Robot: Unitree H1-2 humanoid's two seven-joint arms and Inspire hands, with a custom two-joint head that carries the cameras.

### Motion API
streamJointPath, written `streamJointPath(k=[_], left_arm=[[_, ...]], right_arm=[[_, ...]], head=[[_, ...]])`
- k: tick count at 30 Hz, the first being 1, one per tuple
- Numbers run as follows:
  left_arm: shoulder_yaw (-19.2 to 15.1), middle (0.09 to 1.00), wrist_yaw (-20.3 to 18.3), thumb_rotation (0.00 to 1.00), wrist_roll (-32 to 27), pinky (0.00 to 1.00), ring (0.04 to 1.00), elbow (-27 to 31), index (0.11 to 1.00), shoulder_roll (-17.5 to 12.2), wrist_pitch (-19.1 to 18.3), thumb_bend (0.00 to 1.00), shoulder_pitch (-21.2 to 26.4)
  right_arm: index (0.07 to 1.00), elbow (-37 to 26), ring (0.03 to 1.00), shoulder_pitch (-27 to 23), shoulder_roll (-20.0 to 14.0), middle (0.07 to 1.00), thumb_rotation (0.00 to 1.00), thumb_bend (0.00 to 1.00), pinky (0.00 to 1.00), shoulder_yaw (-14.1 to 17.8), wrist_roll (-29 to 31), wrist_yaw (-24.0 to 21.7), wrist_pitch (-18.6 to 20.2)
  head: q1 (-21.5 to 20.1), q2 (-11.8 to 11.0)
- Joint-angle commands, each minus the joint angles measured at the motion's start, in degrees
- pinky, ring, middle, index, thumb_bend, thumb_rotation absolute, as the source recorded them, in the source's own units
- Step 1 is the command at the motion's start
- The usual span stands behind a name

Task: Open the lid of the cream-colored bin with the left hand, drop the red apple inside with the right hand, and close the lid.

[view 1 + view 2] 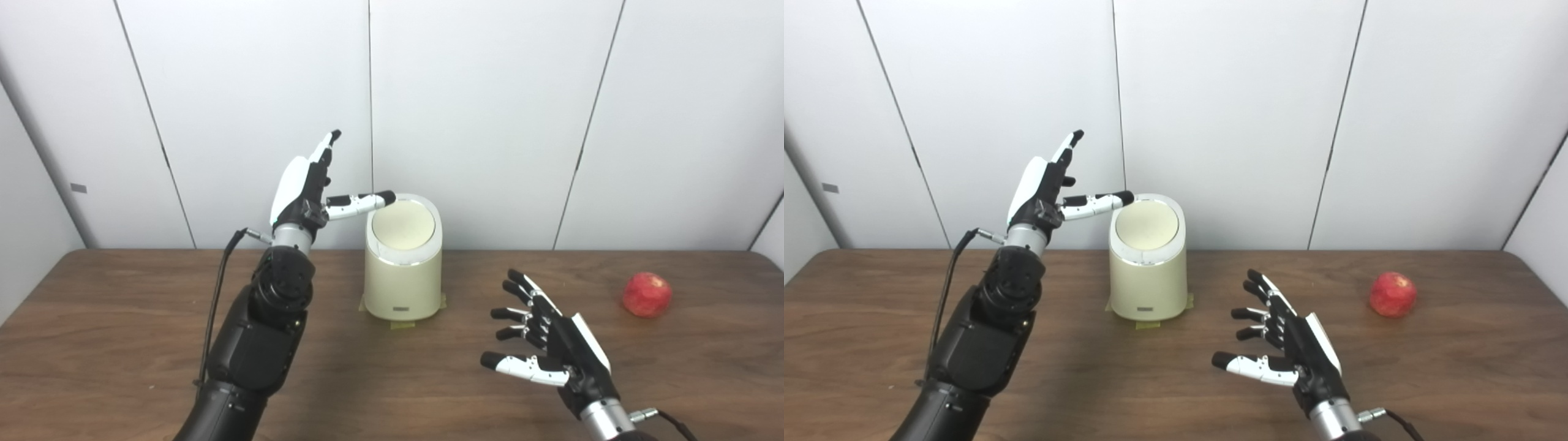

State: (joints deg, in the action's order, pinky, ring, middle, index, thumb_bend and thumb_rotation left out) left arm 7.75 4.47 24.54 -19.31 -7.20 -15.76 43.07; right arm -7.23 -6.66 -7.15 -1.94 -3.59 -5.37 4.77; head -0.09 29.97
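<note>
Closest to the lens, the robot's right hand [554, 343] hovers low over the near part of a dark wood-grain table [122, 318], palm turned inward, fingers spread apart and grasping nothing. Across the tabletop, the left arm rises from the lower edge to lift the left hand [309, 187] beside the upper rim of the cream-colored bin [401, 282]; its fingers point upward and apart, empty, while the thumb reaches sideways so that its dark tip lies at the left edge of the lid [401, 225]. Whether the tip actually touches the lid cannot be told. The lid sits closed, ringed by a bright band, and the bin stands at the middle of the table's far half, on tabs of yellowish tape [404, 323] that show at its base. A small dark label on the bin's front is too small to read. Well apart to the right, near the table's far right corner, the red apple [647, 294] rests alone on the wood. Behind everything, plain white wall panels [490, 110] with thin dark seams close off the room. A black cable [217, 294] loops from the left wrist down along the forearm, and both arms are cut off by the bottom of the frame.
</note>
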Motion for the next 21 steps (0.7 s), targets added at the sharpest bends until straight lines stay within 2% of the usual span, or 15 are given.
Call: streamJointPath(k=[1,12,21], left_arm=[[-0.1,1.0,2.1,0.36,0.6,0.95,1.0,-0.7,1.0,-0.6,2.7,1.0,4.1],[2.4,1.0,2.4,0.32,1.7,0.98,1.0,-6.8,1.0,-0.8,4.0,1.0,4.9],[3.5,1.0,2.6,0.34,1.5,0.91,1.0,-8.6,1.0,0.7,3.7,1.0,4.9]], right_arm=[[0.929,-0.9,0.745,-1.9,0.1,0.923,0.24,0.81,0.6,0.2,0.2,0.3,-2.5],[0.929,-0.6,0.743,-2.1,0.8,0.939,0.23,0.78,0.58,0.3,-1.1,1.0,-2.2],[0.925,-1.1,0.741,-1.9,1.2,0.935,0.2,0.76,0.57,0.5,-1.3,1.2,-1.7]], head=[[-0.3,0.1],[-0.7,0.4],[-0.8,0.6]])
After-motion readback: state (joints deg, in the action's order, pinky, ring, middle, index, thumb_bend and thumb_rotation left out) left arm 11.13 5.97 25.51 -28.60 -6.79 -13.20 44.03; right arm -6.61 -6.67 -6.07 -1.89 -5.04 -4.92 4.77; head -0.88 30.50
